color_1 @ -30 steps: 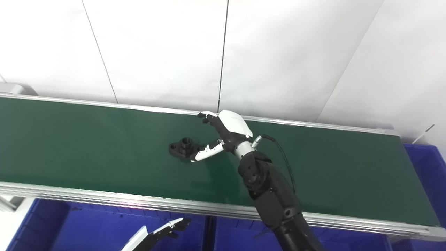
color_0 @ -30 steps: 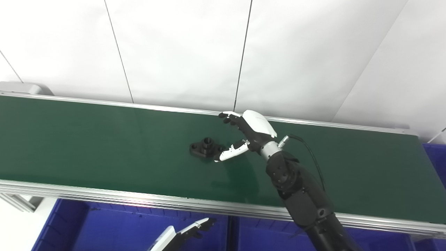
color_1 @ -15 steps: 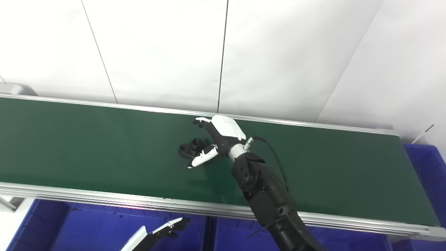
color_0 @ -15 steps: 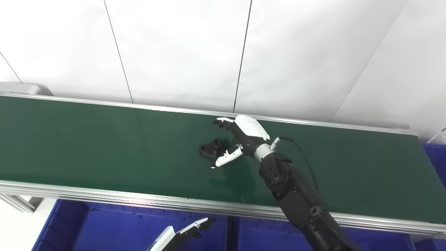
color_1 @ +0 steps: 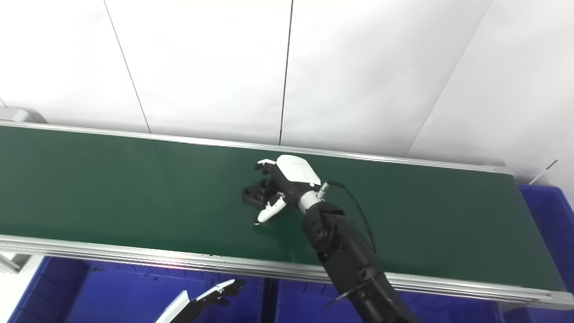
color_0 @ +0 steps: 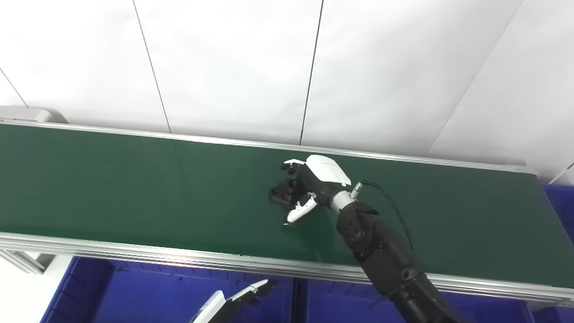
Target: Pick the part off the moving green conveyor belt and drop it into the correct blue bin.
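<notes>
Belt [color_0: 134, 188] fills frame centre, white wall panels above, blue bins [color_0: 148, 291] along the bottom | black part [color_0: 279, 194] has ridden rightward into my right robot hand [color_0: 314, 186], now curling round it at centre, not yet lifted | left robot hand [color_0: 244, 298] idles loosely open at bottom edge.

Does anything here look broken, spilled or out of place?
Nothing stands out. One small black part lies on the green belt with the right hand open around it. The left hand waits low over a blue bin.
</notes>
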